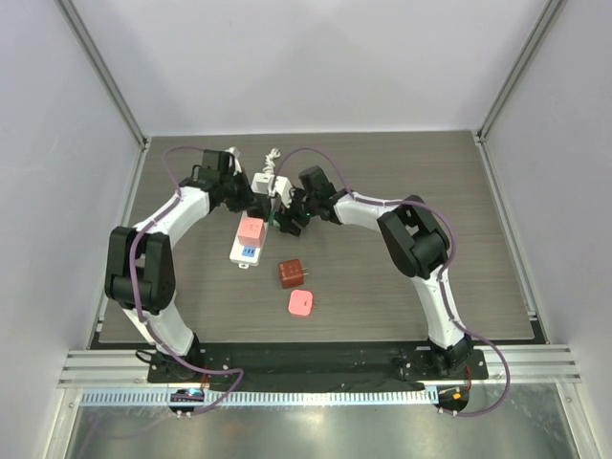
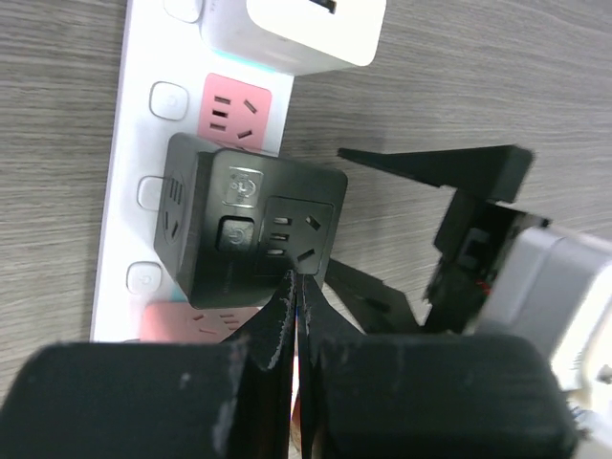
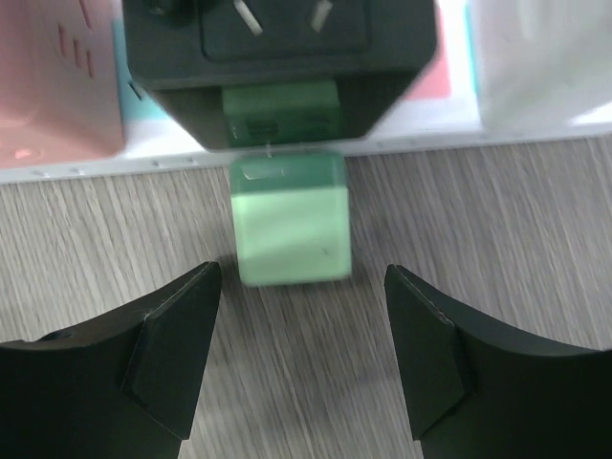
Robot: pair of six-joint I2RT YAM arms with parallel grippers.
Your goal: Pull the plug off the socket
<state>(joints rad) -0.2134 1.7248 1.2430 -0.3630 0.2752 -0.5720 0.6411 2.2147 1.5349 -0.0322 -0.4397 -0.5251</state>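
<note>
White plastic power strip (image 2: 134, 124) runs up the left side of the left wrist view. From overhead we see it lying mid-table between the two wrists, its long axis going from upper right to lower left. A glossy black cube-shaped plug (image 2: 253, 225) sits on it, between a white square plug (image 2: 311, 29) at the top edge and a pale pink plug (image 2: 182, 320) at the bottom.

The left gripper (image 2: 295, 287) has its fingers pressed together on nothing. Its tips are just beside the cube's lower edge, and we cannot tell whether they touch.

The right gripper (image 3: 301, 282) has its jaws wide apart. In its view the cube fills the top centre, straight ahead of the gap. The strip crosses that frame left to right, so the jaws would close along its length.

A pale green plug sticks out of the cube's side toward the jaws, just beside the strip's edge. We judge the right arm the better placed to grip, by closing on that plug.
</note>
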